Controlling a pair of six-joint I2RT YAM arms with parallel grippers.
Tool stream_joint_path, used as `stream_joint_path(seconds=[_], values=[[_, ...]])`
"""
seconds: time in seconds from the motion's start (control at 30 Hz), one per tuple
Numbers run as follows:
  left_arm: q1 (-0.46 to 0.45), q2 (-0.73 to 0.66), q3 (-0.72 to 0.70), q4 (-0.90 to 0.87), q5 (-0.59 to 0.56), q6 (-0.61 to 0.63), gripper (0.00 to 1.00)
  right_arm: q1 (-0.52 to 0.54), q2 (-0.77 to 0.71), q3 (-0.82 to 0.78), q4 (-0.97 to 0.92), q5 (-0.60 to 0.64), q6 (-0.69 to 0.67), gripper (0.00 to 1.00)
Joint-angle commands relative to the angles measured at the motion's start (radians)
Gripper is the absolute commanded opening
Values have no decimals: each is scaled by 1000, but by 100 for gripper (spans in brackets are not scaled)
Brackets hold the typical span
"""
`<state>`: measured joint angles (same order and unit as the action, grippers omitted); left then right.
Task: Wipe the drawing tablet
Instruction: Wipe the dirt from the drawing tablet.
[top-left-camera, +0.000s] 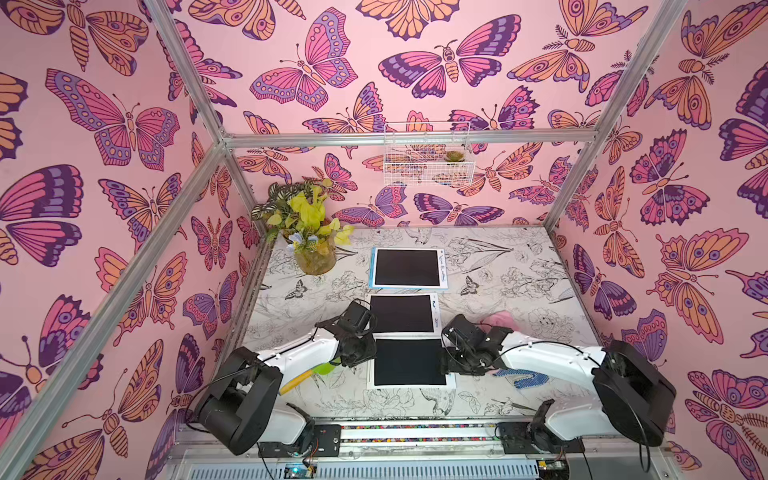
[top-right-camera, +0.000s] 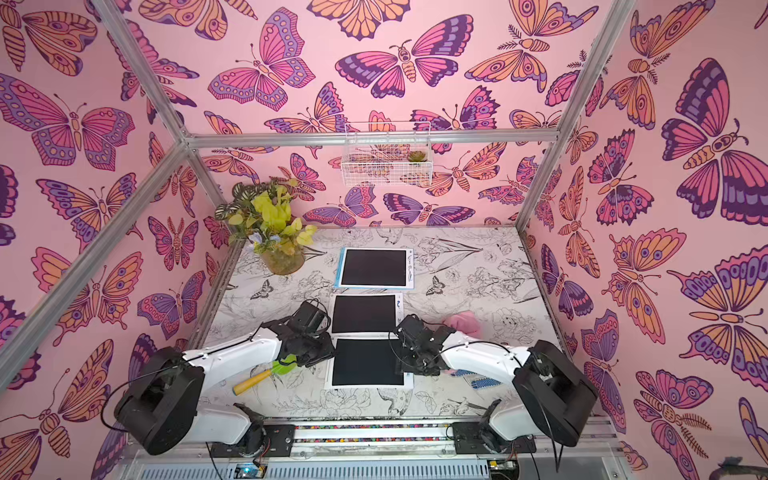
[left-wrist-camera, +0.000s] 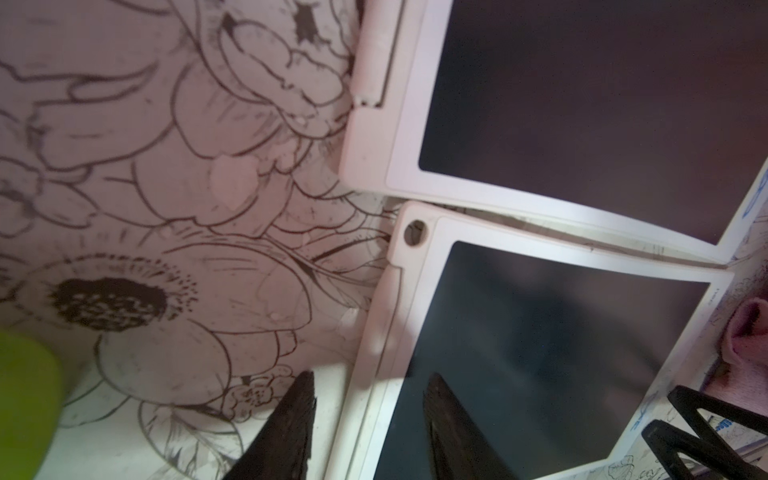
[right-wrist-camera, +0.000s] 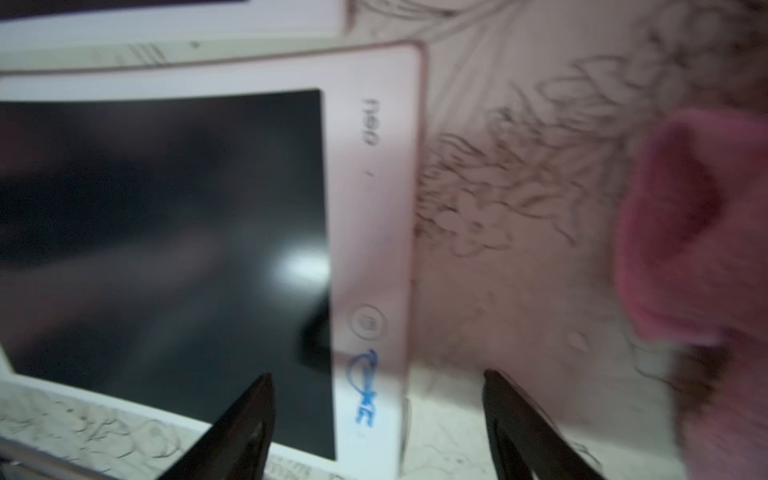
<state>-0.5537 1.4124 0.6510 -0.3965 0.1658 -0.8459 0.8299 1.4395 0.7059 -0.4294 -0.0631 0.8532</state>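
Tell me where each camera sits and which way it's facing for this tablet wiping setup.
Both top views: high behind the arm bases, looking down and forward over the table; left arm and right arm both show.
Left wrist: on the left arm, looking down at the near tablet along its left edge; the left gripper shows, open.
Right wrist: on the right arm, looking down at that tablet's right border; the right gripper shows, open and empty.
Shared: both wrist views catch the near tablet and pink cloth.
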Motion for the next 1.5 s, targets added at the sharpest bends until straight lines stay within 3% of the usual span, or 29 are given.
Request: stream_joint_path(seconds=[0.0, 0.57, 1.13, 1.3, 1.47], values=[[12, 80, -59, -89, 25, 7, 45, -12, 93, 32, 129, -118, 23, 76], [169, 314, 105, -10, 100, 131, 40, -127, 449, 393, 59, -187, -130, 71], [94, 54, -63, -71, 105, -12, 39, -105, 251, 245, 21, -216, -152, 70], [92, 2, -36, -147, 51, 5, 40, -124, 190, 254, -57, -93, -187, 73], [90, -39, 0, -187, 27, 19, 45, -158, -31, 243, -129, 238, -246, 77]])
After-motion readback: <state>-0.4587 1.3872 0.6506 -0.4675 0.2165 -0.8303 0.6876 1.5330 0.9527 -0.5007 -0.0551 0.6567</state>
